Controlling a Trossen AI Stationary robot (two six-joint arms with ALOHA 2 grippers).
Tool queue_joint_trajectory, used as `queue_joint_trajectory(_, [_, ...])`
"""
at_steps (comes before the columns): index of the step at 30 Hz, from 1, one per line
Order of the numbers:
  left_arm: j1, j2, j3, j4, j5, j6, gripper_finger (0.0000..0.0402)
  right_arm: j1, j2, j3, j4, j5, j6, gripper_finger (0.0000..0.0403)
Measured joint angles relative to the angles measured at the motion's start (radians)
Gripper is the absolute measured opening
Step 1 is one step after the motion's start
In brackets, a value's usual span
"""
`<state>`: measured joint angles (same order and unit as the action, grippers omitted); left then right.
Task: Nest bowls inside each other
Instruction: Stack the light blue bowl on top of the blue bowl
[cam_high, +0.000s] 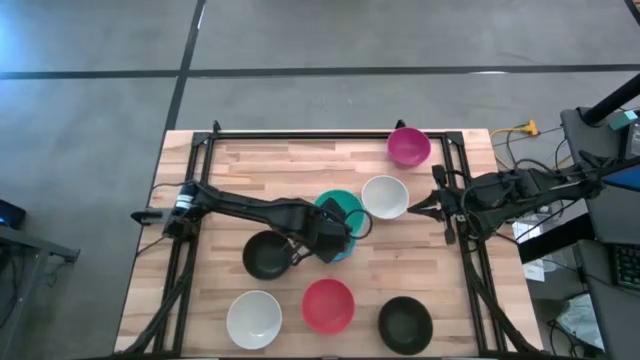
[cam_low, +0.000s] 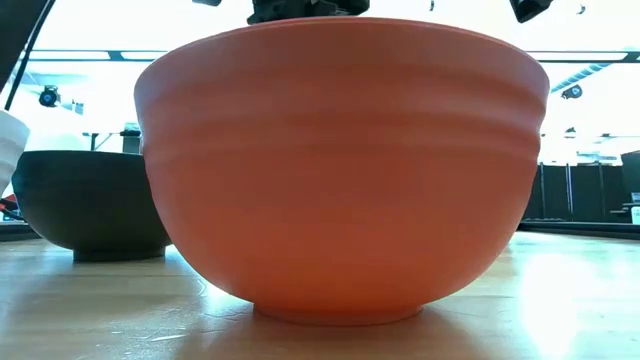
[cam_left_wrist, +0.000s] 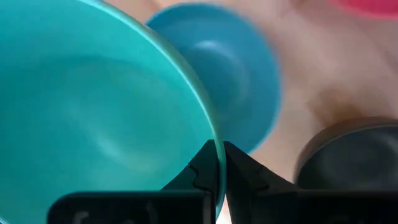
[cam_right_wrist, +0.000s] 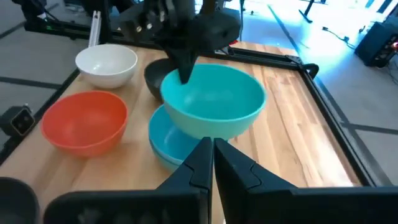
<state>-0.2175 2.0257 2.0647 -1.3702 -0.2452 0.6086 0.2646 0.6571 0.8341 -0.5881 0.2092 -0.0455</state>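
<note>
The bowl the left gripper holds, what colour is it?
Teal bowl, clearest in the right wrist view.

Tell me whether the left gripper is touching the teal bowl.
Touching. In the left wrist view, the left gripper pinches the teal bowl by its rim, one finger on each side of the wall.

A: The low view is backlit; the room beyond burns white, and the red bowl (cam_low: 340, 170) looks dull orange.

B: The left wrist view is soft, the blue bowl (cam_left_wrist: 230, 68) perhaps motion-blurred. Overhead light is even, shadows faint.
</note>
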Motion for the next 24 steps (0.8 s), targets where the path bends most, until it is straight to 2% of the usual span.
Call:
queue_joint_trajectory(5, [-0.008,0.009,-0.003,0.003,0.08,0.0,0.0,0.007,-0.01,0.001,-0.003,-0.057,0.011,0.0009])
queue_joint_trajectory(9, [-0.023,0.007,-0.004,0.011,0.088,-0.008,0.0,0.018,-0.003,-0.002,-0.011,-0.059,0.019,0.0009])
queue_joint_trajectory(12, [-0.032,0.007,-0.011,0.035,0.101,-0.077,0.0,0.019,0.004,-0.002,-0.01,-0.059,0.025,0.0009])
queue_joint_trajectory(14, [-0.043,0.009,-0.016,0.051,0.095,-0.111,0.0,0.019,0.007,-0.003,-0.01,-0.059,0.042,0.0009])
queue_joint_trajectory(18, [-0.065,0.012,-0.025,0.081,-0.006,-0.131,0.0,0.019,0.007,-0.003,-0.01,-0.059,0.07,0.0009])
queue_joint_trajectory(24, [-0.067,0.016,-0.076,0.095,0.045,-0.166,0.0,0.019,0.007,-0.005,-0.011,-0.059,0.072,0.0009])
